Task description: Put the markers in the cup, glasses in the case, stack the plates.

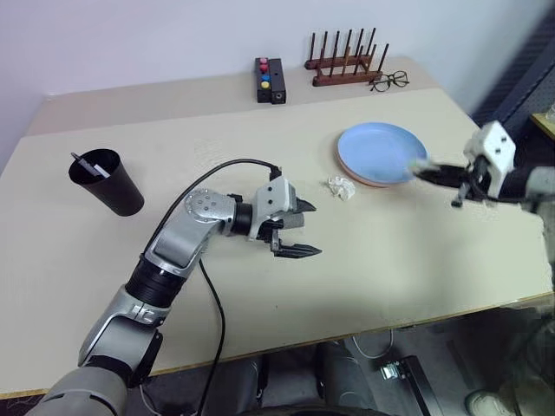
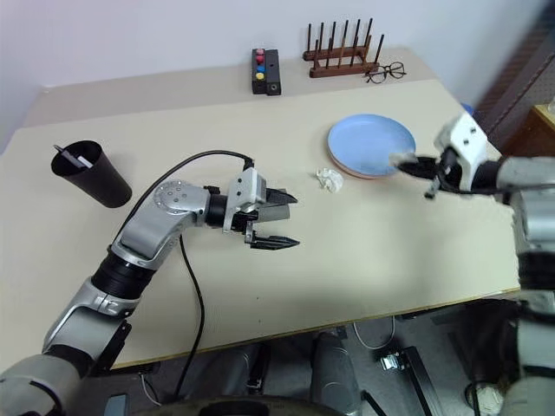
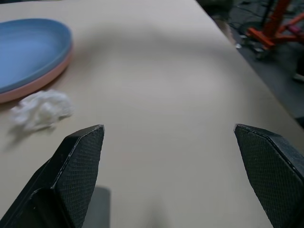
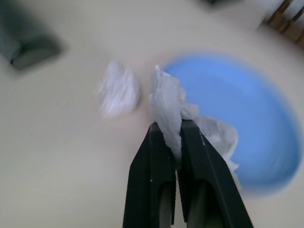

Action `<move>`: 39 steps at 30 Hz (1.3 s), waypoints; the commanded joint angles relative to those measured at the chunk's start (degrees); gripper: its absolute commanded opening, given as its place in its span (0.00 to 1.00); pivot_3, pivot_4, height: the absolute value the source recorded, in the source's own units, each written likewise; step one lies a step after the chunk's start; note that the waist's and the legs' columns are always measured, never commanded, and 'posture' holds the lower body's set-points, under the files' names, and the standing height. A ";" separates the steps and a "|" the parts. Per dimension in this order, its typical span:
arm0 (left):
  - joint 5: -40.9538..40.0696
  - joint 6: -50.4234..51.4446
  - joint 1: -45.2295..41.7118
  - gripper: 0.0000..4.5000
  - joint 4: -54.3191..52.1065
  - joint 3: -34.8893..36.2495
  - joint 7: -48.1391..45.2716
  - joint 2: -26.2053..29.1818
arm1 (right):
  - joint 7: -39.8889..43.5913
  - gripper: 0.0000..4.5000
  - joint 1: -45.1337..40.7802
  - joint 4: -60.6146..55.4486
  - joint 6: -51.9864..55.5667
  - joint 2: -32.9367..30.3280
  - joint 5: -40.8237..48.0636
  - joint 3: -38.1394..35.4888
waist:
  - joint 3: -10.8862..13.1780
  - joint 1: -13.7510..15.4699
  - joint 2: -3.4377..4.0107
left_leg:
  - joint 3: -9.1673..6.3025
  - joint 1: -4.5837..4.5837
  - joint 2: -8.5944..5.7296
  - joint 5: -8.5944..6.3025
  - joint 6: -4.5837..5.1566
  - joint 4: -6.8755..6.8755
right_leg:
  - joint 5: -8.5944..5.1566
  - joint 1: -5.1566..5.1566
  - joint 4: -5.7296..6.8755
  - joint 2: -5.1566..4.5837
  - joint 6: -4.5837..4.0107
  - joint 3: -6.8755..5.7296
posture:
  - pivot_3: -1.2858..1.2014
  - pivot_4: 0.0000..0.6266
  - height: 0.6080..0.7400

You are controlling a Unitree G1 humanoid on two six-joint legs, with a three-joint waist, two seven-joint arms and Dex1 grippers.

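Plates: the light blue plate (image 1: 380,152) lies on the salmon pink plate (image 3: 35,85), whose rim shows beneath it; the stack sits on the far right part of the table (image 1: 260,286).
Cup: the black cup (image 1: 108,181) stands at the table's left side, tilted a little, well apart from the plates.
Markers: a slim white-and-black marker (image 1: 89,165) leans inside the cup at the rim; a second one may be in there too, but the opening is too dark and small to tell.
Right gripper: the right gripper (image 4: 175,137) hovers over the near right edge of the plate stack, fingers pressed together on a piece of crumpled white tissue (image 4: 172,107) that sticks out past the tips.
Left gripper: the left gripper (image 1: 299,229) hangs above the middle of the table, pointing towards the plates, its two black fingers (image 3: 78,164) spread wide with nothing between them.
Loose paper: a second crumpled white wad (image 1: 342,187) lies on the table just beside the plates' near left edge, between the left gripper and the stack.
Far edge: a black box with coloured buttons (image 1: 270,80), a wooden peg rack (image 1: 346,59) and thin wire-rimmed spectacles (image 1: 389,81) beside the rack stand along the back of the table.
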 commanded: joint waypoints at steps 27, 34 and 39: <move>-0.14 8.32 3.49 1.00 -10.18 7.01 13.07 3.83 | -0.38 1.00 -19.87 38.91 -24.59 16.42 -8.92 4.53 | 0.03 -1.70 0.02 | -0.02 -0.07 -0.01 0.01 -0.01 -0.05 | 0.00 -0.12 0.02 0.02 -0.01 0.01 | 0.52 0.24 1.00; 0.02 7.70 2.89 1.00 -9.24 6.48 13.21 3.46 | 0.19 1.00 -17.55 35.14 -23.21 16.48 -8.23 4.32 | 0.02 -1.53 0.03 | -0.04 -0.07 -0.02 0.01 -0.01 -0.04 | 0.00 -0.11 0.02 0.01 -0.01 0.01 | 0.52 0.24 1.00; 0.12 7.39 2.44 1.00 -8.84 6.41 13.02 3.29 | 0.09 1.00 -17.17 34.37 -22.66 16.15 -8.02 4.39 | 0.02 -1.64 0.03 | -0.03 -0.07 -0.01 0.01 -0.01 -0.05 | 0.00 -0.12 0.03 0.02 -0.01 0.01 | 0.52 0.24 1.00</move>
